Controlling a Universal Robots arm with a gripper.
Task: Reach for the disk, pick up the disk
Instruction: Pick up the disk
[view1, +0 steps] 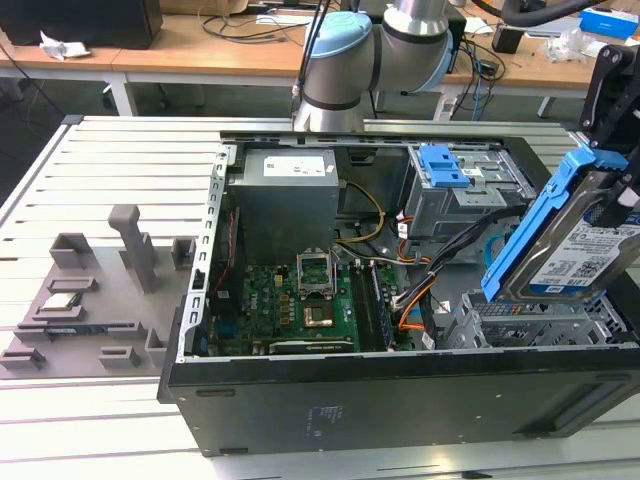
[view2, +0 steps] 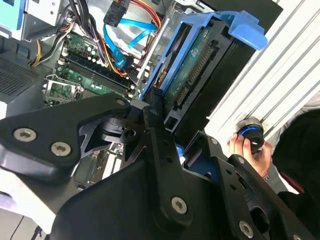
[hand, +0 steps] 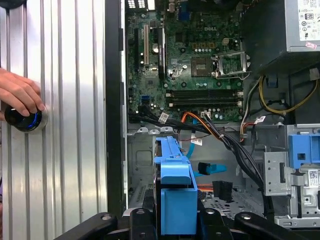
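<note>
Above the open black computer case (view1: 400, 400), at its end on the exterior view's right, the flat silver-grey metal disk (view1: 575, 255) with blue plastic rails hangs tilted, lifted clear of the grey metal drive cage (view1: 540, 320). The black gripper (hand: 175, 220) has its fingers clamped on the disk's broad faces, seen in both wrist views. A person's hand (hand: 20, 95) rests on a round blue-lit knob (hand: 22, 120) beside the case. Judged risk: the smooth faces could slip in the tilted hold, dropping the disk onto the cage or orange cables (hand: 200, 120).
</note>
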